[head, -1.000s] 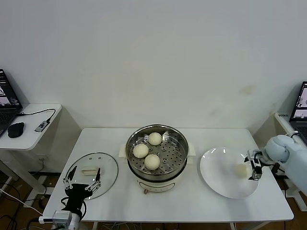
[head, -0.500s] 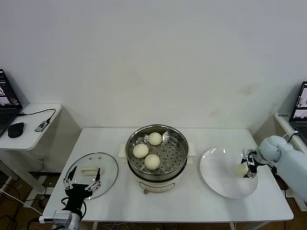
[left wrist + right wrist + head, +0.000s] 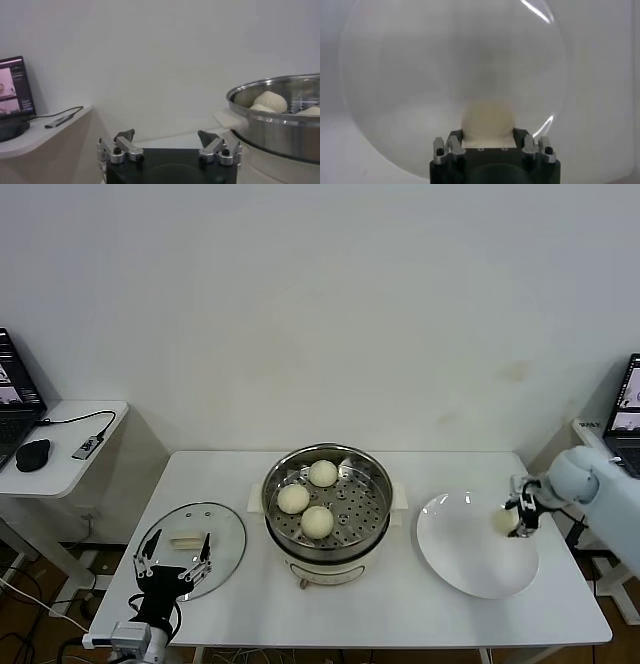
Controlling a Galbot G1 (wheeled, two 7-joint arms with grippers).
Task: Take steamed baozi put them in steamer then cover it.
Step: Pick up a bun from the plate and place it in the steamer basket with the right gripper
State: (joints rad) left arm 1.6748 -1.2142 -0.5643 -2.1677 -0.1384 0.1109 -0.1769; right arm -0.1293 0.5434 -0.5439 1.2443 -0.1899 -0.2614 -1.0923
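Three steamed baozi [image 3: 317,521] lie on the perforated tray of the steamer [image 3: 375,474] at the table's middle. A fourth baozi [image 3: 504,521] sits between the fingers of my right gripper [image 3: 517,517], which is shut on it just above the right part of the white plate [image 3: 460,549]. The right wrist view shows this cream bun [image 3: 487,121] pinched on both sides, with the plate [image 3: 410,100] behind it. My left gripper [image 3: 172,566] stays open near the table's front left edge, over the glass lid [image 3: 185,529]. In the left wrist view the steamer [image 3: 280,127] stands beyond the open gripper [image 3: 167,143].
The clear glass lid with its cream handle [image 3: 186,539] lies flat to the left of the steamer. A side table [image 3: 70,459] at the far left carries a laptop, a mouse and a cable. Another laptop [image 3: 626,409] stands at the far right.
My right gripper closed around the last baozi on the plate and has risen slightly with it. The left arm has not moved.
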